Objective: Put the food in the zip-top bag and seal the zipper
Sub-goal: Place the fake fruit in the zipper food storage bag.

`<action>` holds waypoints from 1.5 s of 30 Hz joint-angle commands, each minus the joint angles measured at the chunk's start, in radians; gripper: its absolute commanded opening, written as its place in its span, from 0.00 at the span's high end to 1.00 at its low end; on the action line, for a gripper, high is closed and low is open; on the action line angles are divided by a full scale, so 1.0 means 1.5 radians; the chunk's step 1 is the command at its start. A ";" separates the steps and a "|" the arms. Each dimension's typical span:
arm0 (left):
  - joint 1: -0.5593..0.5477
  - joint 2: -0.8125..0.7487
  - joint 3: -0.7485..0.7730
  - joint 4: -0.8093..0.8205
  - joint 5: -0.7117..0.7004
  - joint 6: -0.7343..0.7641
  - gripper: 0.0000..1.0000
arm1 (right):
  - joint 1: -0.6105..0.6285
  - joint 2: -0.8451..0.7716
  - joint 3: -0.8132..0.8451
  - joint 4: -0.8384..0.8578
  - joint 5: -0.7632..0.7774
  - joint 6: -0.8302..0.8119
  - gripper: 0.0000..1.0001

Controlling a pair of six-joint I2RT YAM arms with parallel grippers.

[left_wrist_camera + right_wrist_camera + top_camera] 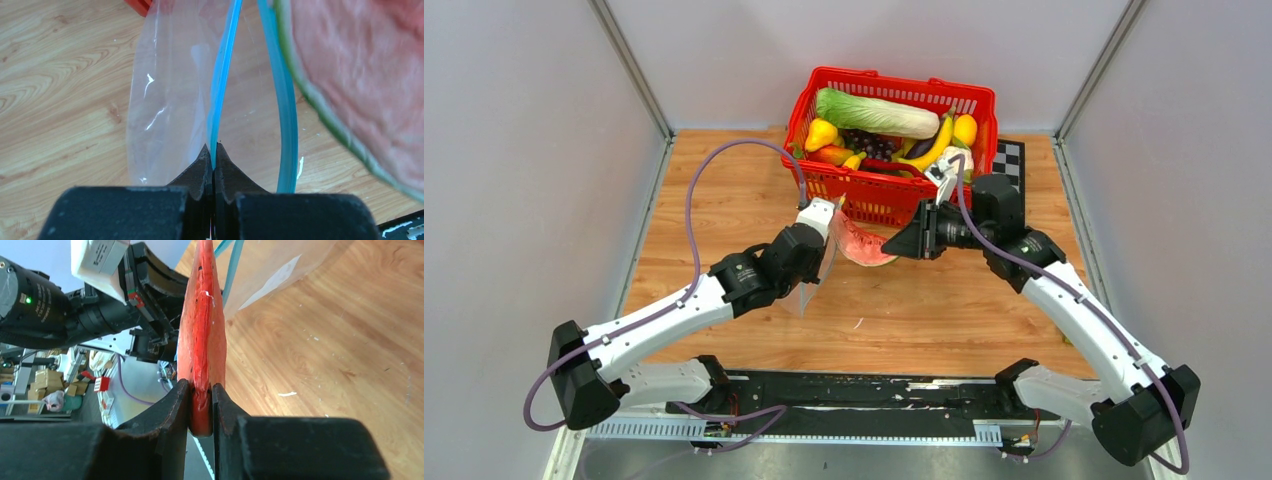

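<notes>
My left gripper is shut on one side of the teal zipper, so the clear zip-top bag hangs with its mouth open. The other zipper side bows away to the right. My right gripper is shut on a red watermelon slice, held edge-on right at the bag's mouth. In the top view the left gripper and right gripper face each other. The slice is between them and the bag hangs below the left one. The slice's green rind is beside the open zipper.
A red basket stands just behind both grippers, holding a long cabbage, a banana, yellow fruits and other toy produce. A checkerboard card lies to its right. Grey walls enclose the wooden table.
</notes>
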 commanded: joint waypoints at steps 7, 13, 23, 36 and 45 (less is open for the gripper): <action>0.000 0.008 0.016 0.041 0.018 0.009 1.00 | 0.057 0.026 0.013 -0.025 -0.031 0.013 1.00; 0.000 -0.007 0.008 0.042 0.019 0.014 1.00 | 0.058 0.049 0.029 -0.120 0.092 -0.006 1.00; 0.000 0.001 0.004 0.070 0.082 0.021 0.99 | 0.084 0.069 0.028 -0.067 0.193 0.063 1.00; 0.000 0.014 0.029 0.076 0.142 -0.096 1.00 | 0.244 0.140 0.081 0.007 0.540 0.154 1.00; 0.000 -0.006 0.053 0.074 0.139 -0.157 1.00 | 0.301 0.188 0.119 0.069 0.636 0.161 1.00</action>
